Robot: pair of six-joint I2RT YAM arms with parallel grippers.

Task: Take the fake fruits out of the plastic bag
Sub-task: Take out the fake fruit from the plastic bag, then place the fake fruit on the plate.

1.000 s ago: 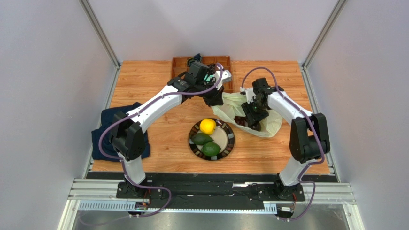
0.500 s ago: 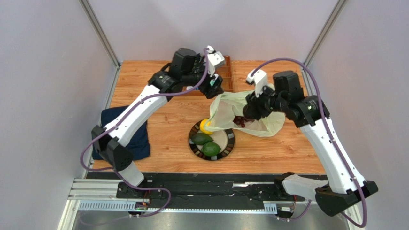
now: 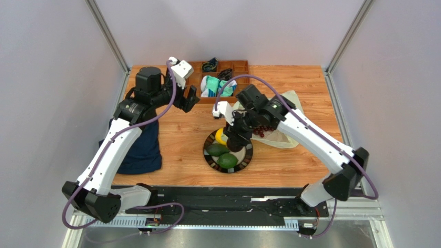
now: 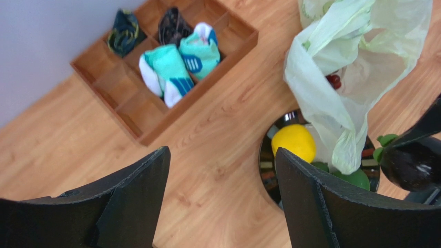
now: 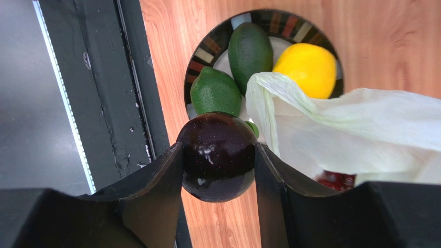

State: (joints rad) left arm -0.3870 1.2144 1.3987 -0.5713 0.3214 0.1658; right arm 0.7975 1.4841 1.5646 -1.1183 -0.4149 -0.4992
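On the striped plate (image 3: 249,150) lie a yellow lemon (image 3: 221,136) and two green avocados (image 3: 217,150). My right gripper (image 3: 235,140) hangs over the plate's right part, shut on a glossy dark purple fruit (image 5: 217,155) with green leaves. The pale yellowish-green plastic bag (image 3: 279,138) lies slumped to the plate's right, one flap draped over the lemon (image 5: 305,70). Red grapes (image 3: 263,130) show inside it. My left gripper (image 3: 190,98) stands open and empty above bare wood, left of the bag (image 4: 352,67).
A wooden compartment tray (image 3: 242,67) with teal-and-white socks (image 3: 212,85) stands at the back. A dark navy cloth (image 3: 137,150) lies at the table's left edge. The black rail (image 5: 103,103) runs along the near edge.
My left gripper let go of the bag, opened and drew back to the left. The bag sank down. My right gripper came out of the bag with the dark fruit and moved over the plate.
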